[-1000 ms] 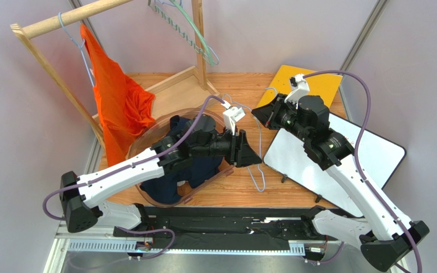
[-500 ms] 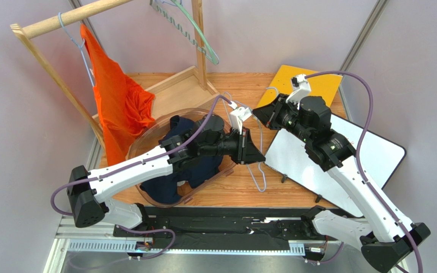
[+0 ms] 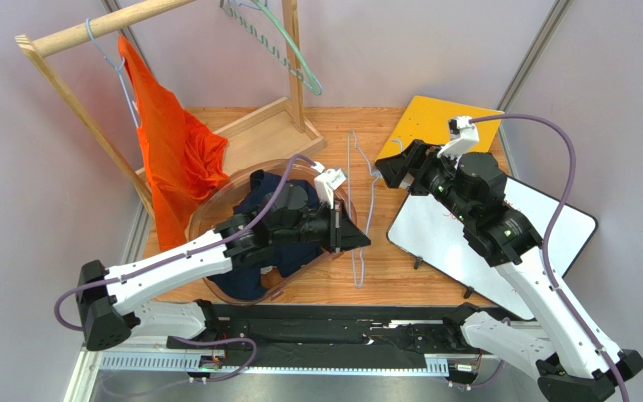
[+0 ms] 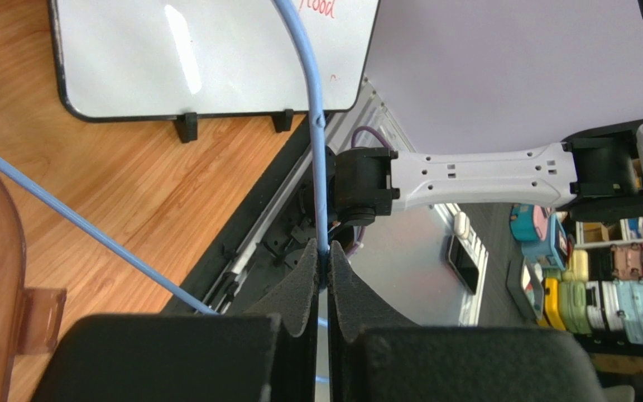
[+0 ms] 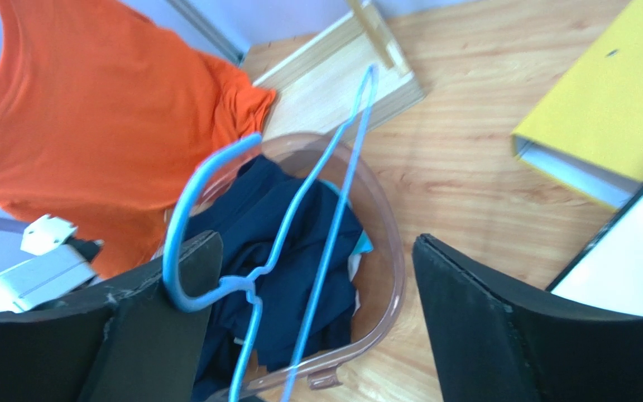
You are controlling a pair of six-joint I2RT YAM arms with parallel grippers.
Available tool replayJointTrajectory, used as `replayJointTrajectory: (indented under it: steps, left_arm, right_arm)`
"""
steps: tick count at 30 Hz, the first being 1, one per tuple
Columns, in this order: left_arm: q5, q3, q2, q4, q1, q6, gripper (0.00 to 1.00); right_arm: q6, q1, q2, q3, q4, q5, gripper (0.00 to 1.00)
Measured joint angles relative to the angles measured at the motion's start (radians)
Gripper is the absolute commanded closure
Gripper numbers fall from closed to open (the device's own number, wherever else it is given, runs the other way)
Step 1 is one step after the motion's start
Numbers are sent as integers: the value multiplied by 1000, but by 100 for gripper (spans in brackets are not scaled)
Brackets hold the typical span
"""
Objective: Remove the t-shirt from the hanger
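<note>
While left gripper (image 4: 323,258) pinches hanger (image 4: 316,126), right gripper (image 5: 314,244) gapes.

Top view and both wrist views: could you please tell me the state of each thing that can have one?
left gripper: shut on the blue hanger's wire.
right gripper: open, gripping nothing.
blue hanger: bare, no shirt on it.
navy t-shirt: crumpled in the tub.
orange t-shirt: hanging from the rack.
yellow binder: closed, lying flat.
</note>
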Motion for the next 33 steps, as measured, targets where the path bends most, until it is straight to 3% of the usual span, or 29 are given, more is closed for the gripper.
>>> replayJointTrajectory:
  steps: [6, 14, 23, 33]
  left_arm:
    - [-56, -83, -166, -33, 33, -26, 100]
    - [-100, -150, -350, -117, 202, -63, 100]
    - [-131, -152, -375, -179, 204, -64, 100]
    - [-362, -141, -526, -339, 210, -61, 100]
  right_arm:
    - [-31, 0, -77, 0, -15, 105, 10]
    - [-46, 0, -87, 0, -18, 157, 9]
    - [-48, 0, -69, 0, -20, 158, 7]
    - [-59, 0, -67, 0, -20, 165, 7]
